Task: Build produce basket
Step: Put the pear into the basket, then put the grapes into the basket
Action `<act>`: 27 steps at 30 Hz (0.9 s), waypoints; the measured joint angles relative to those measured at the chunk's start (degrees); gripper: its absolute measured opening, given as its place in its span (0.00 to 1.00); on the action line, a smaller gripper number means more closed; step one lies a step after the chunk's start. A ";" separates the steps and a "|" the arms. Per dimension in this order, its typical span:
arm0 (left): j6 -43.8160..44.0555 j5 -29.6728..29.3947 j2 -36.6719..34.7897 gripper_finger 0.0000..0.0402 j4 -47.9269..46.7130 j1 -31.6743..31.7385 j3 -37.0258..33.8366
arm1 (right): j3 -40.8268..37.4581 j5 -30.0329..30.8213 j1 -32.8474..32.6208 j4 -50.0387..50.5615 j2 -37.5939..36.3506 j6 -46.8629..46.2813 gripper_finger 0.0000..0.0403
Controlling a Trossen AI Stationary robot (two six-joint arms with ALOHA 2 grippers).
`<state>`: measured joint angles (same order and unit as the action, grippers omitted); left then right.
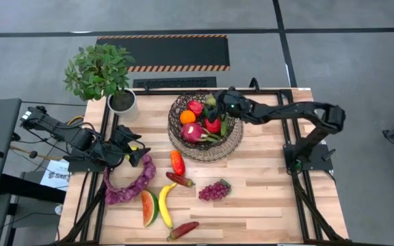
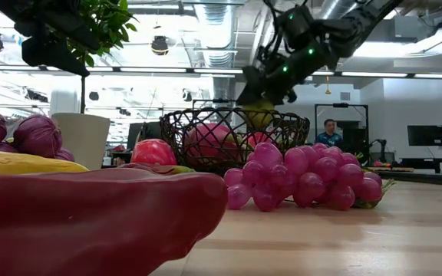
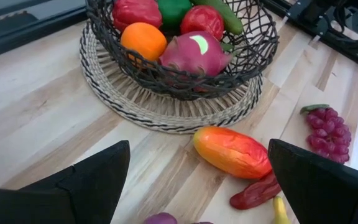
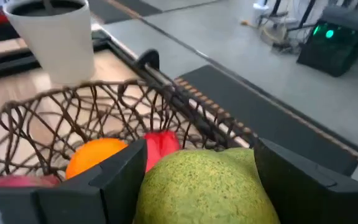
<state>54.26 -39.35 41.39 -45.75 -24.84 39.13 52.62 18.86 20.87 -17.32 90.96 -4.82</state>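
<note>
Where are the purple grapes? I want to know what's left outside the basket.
In the high view, the purple grapes lie on the table, below the basket, right of the dark red pepper.

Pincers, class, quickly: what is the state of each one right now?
Left pincer: open, holding nothing, low over the table.
Right pincer: around a green fruit over the basket.

green fruit (image 4: 207, 186) between fingers (image 4: 120, 177) | above basket (image 4: 73, 118) | orange (image 4: 95, 155) inside

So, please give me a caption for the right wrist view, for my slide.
Right hand holding a green fruit above the wire basket, orange inside.
</note>
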 joint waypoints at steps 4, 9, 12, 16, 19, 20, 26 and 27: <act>-0.25 -0.06 0.00 0.92 -0.01 0.01 0.00 | 0.02 -2.61 0.90 -0.38 2.62 -1.20 0.82; -0.52 -0.09 0.00 0.92 -0.01 0.00 0.00 | 0.01 -2.69 1.15 -0.41 4.53 -0.30 0.86; -0.52 -0.07 0.00 0.92 -0.01 0.00 0.00 | 0.00 -2.69 1.41 -0.62 4.27 -0.17 0.87; -0.51 -0.09 0.00 0.92 -0.01 0.02 0.00 | 0.39 -2.66 1.41 0.04 1.90 0.26 0.88; -0.51 -0.09 0.00 0.92 -0.01 0.02 0.00 | 1.92 -2.65 1.20 2.32 -0.69 0.34 0.89; -0.50 -0.09 0.00 0.92 -0.01 0.00 0.00 | 2.53 -2.66 0.94 2.83 -1.59 0.33 0.89; -0.50 0.08 0.00 0.92 -0.01 0.02 0.00 | 5.06 -7.99 -3.70 8.03 -7.12 0.30 0.89; -0.50 0.21 -0.01 0.92 -0.01 0.01 0.00 | 5.33 -9.52 -5.08 9.35 -8.18 0.28 0.89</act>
<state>53.76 -39.14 41.38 -45.76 -24.83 39.13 57.95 9.33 15.80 -7.96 82.78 -4.54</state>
